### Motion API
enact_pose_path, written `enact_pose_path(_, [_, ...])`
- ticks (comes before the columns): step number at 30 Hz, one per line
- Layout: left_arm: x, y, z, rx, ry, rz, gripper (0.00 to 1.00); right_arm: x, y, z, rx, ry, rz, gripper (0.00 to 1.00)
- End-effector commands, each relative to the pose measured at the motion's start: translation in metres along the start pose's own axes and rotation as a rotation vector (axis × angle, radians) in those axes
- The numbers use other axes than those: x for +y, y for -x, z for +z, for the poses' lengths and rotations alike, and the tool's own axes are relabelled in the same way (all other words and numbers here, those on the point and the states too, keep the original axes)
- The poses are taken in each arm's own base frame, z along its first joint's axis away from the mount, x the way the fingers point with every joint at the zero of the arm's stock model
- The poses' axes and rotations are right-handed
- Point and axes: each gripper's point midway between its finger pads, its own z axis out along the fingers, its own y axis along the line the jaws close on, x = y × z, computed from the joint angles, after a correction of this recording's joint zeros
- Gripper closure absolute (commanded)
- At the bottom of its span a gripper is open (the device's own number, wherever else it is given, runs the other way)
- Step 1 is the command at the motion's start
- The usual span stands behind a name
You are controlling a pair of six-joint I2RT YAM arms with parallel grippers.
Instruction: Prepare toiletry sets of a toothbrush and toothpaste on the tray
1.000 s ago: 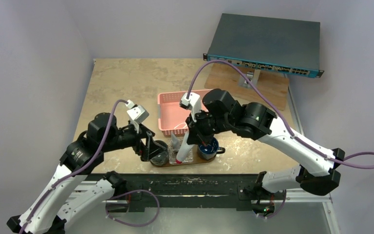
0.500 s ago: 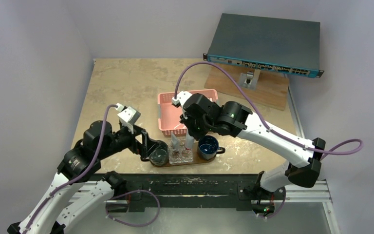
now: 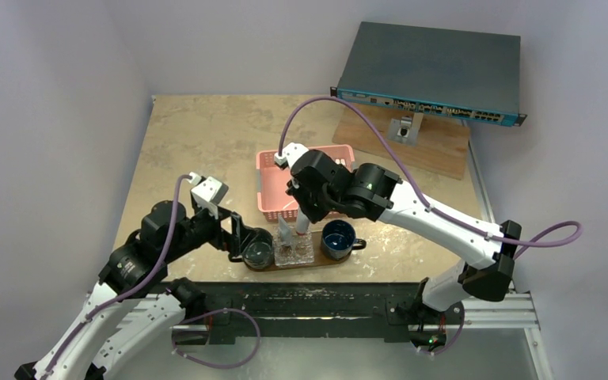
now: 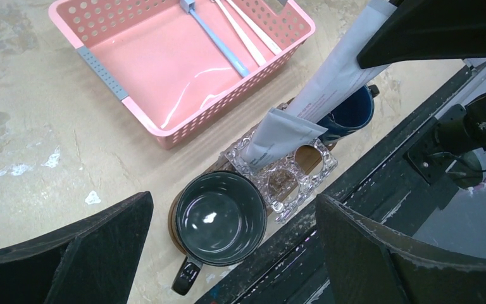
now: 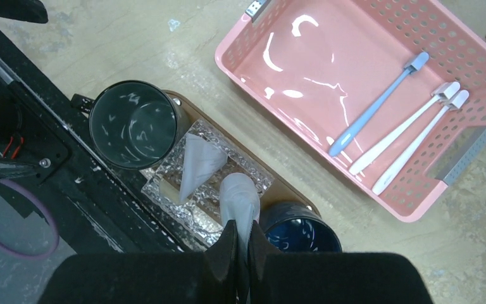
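My right gripper (image 5: 240, 231) is shut on the flat end of a grey-white toothpaste tube (image 5: 239, 199) and holds it upright, cap down, over the clear glass holder (image 5: 164, 183) on the brown tray (image 5: 285, 187). A second tube (image 5: 197, 163) stands in the holder. A blue-grey toothbrush (image 5: 376, 104) and two white ones (image 5: 405, 130) lie in the pink basket (image 5: 278, 95). My left gripper (image 4: 234, 253) is open wide above the dark grey mug (image 4: 220, 218) at the tray's left end. In the top view the right gripper (image 3: 307, 218) is above the tray (image 3: 297, 265).
A blue mug (image 5: 299, 231) stands at the tray's right end, touching distance from the held tube. The pink basket (image 3: 285, 186) sits just behind the tray. A network switch (image 3: 431, 75) rests on a wooden board at the back right. The table's black front rail (image 3: 301, 297) runs just before the tray.
My right gripper has carried the toothpaste tube back from a tilt over the tray's front to upright over the glass holder. The left arm has drawn slightly back.
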Motion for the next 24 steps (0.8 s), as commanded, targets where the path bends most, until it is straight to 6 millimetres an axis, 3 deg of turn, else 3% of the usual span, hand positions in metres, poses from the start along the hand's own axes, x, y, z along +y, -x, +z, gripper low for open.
enact_pose_path(1, [0.003, 0.01, 0.001, -0.048, 0.015, 0.023, 0.0, 0.003, 0.029, -0.006, -0.102, -0.008, 0.033, 1.0])
enact_pose_path(24, [0.003, 0.01, 0.0, -0.051, 0.01, 0.033, 0.0, 0.011, 0.009, 0.02, -0.029, -0.056, -0.009, 1.0])
